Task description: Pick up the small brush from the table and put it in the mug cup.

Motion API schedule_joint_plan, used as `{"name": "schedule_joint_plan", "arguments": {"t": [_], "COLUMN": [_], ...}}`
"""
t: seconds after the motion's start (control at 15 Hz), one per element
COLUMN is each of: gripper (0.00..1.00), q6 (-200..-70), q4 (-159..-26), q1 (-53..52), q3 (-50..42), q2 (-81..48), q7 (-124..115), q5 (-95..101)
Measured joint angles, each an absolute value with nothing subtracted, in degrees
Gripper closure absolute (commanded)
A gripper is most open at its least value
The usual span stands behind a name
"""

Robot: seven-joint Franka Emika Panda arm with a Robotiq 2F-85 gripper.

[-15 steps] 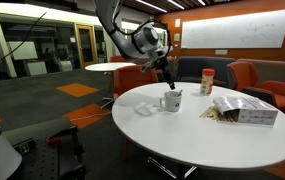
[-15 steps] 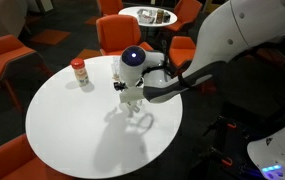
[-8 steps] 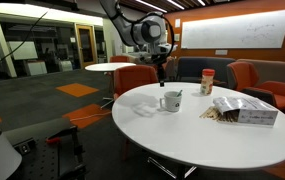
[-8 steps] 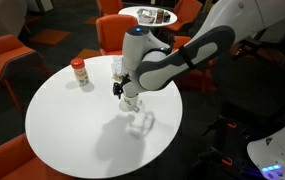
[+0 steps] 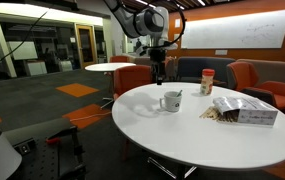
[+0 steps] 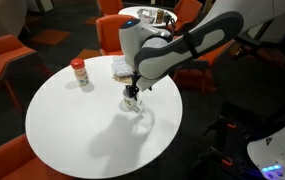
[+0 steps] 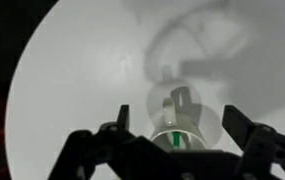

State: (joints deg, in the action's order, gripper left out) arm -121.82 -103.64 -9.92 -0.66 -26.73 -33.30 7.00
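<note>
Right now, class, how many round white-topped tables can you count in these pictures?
2. The large round white-topped table in front bears the white ceramic mug; a smaller round white table stands further back. More may be out of view.

- In an exterior view the room is dim, lit by ceiling strips (image 5: 150, 6) and a bright whiteboard (image 5: 237, 28); the floor lies in shade.
- The white table (image 5: 202, 130) catches that light and looks pale, with no hard glare.
- In the exterior view from above, the arm's shadow (image 6: 132, 135) falls soft and grey on the tabletop.
- Both exterior views are small and grainy, so fine detail is lost.
- The wrist view is blurred all over: the tabletop is washed out and the left edge drops to black.
- There the gripper (image 7: 177, 122) is a dark, unfocused silhouette, the mug (image 7: 174, 118) is soft-edged, and a smeared shadow crosses the top right.
</note>
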Motion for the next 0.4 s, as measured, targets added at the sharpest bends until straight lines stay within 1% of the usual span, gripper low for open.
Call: {"name": "schedule_joint_plan", "arguments": {"t": [0.2,0.4], "gripper": [0.00,0.00], "q6": [-125.24,-129.97], "q4": [-103.56,-104.21], "q1": [-11.31,-11.93], "q3": [-1.36,-1.35], "q2": [-26.14,-25.13], "q7": [-32.97,-32.94], "q5": [13.95,16.17]}}
